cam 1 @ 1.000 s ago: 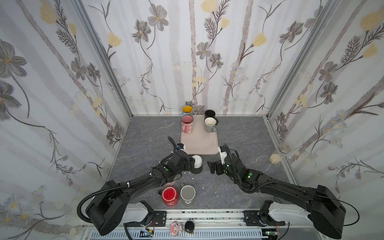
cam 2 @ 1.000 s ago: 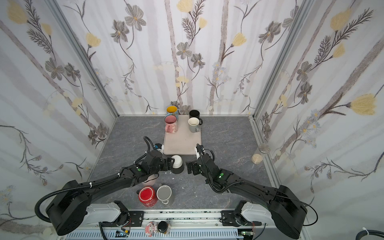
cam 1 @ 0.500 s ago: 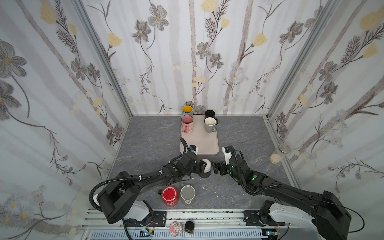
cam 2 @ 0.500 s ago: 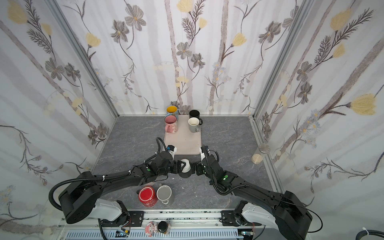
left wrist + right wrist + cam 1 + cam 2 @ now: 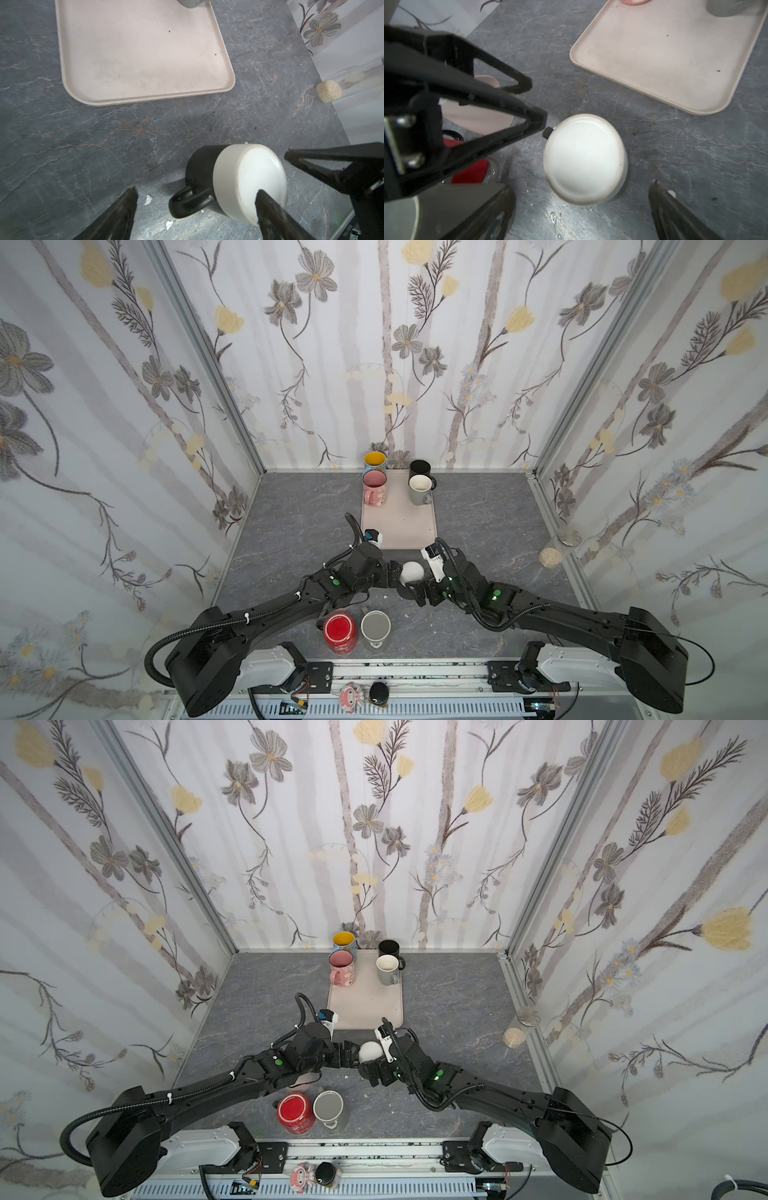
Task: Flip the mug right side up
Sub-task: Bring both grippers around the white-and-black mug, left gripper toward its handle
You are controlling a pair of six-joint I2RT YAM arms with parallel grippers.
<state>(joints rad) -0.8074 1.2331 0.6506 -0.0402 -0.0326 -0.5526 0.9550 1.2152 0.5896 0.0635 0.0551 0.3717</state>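
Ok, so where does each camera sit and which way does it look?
Both top views: high over the robot's base, looking down toward the back wall; both arms, the upside-down mug and the tray show.
Right wrist: on the right arm, looking down through the open right gripper onto the mug's white base; the left gripper pokes in.
Left wrist: on the left arm, looking past its fingers at the mug's side and handle; a right gripper finger shows.
Shared: both wrist views show the mug and a tray corner.
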